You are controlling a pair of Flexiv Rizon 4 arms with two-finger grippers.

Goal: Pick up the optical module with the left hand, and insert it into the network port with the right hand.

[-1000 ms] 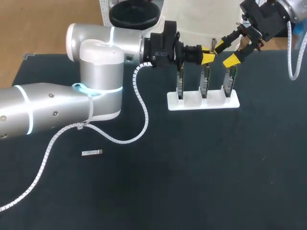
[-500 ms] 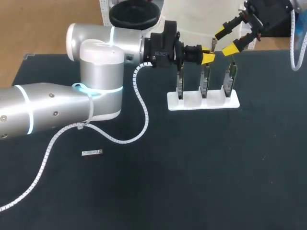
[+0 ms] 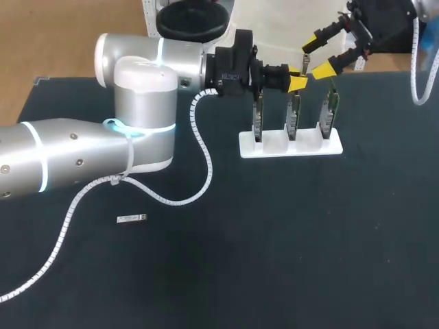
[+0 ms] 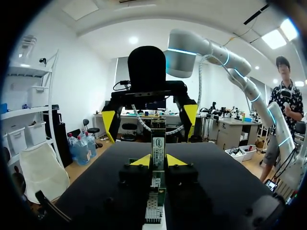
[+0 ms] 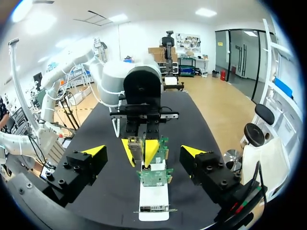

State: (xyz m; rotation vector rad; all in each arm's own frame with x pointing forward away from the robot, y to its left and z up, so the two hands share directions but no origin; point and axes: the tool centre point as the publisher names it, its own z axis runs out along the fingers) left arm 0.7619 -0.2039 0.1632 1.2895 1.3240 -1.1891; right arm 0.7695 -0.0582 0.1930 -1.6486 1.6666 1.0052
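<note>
In the upper middle of the head view, the left tool (image 3: 296, 83) is pressed together on a slim silver optical module with a small label (image 4: 158, 138). Its two yellow tips pinch the module from both sides, and the module juts out ahead of them. The tool hangs just above the top edge of the middle of three upright green circuit boards (image 3: 293, 115). The boards stand in a row in a flat white slotted stand (image 3: 290, 147) in the upper right part of the dark table (image 3: 274, 260).

In the upper right corner of that view, the right tool (image 3: 319, 56) faces the left one with its yellow-tipped fingers spread wide. In the right wrist view the held module and the left tips lie between those spread fingers, apart from both.

The silver left arm (image 3: 103, 154) fills the left half of the frame, with a white coiled cable (image 3: 206, 164) looping from it down over the table. A small silver rectangular bar (image 3: 132, 218) lies flat at the lower left, well apart from the stand.
</note>
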